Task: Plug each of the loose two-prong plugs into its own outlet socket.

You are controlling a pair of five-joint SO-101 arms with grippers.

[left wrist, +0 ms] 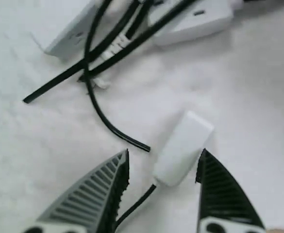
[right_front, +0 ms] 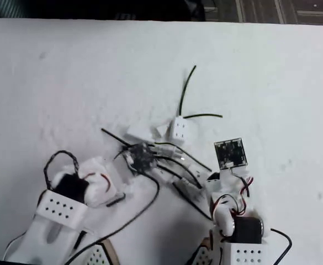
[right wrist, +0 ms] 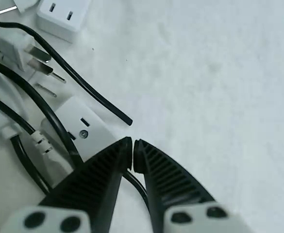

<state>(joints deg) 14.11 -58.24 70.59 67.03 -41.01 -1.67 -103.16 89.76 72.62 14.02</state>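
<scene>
Fingers (left wrist: 105,191) of the left gripper (left wrist: 164,154) are standing apart around a white outlet socket; the right gripper (right wrist: 132,148) is pressing its own together beside an outlet socket (right wrist: 79,124). Grasping seems to be starting, calling for a square closing

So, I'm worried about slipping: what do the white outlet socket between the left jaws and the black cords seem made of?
White outlet socket: probably smooth moulded plastic, satin finish; even colour, rounded edges, soft highlight. Black cords: likely rubber or PVC sheathing, slightly glossy; they bend in smooth curves and catch faint light.
</scene>
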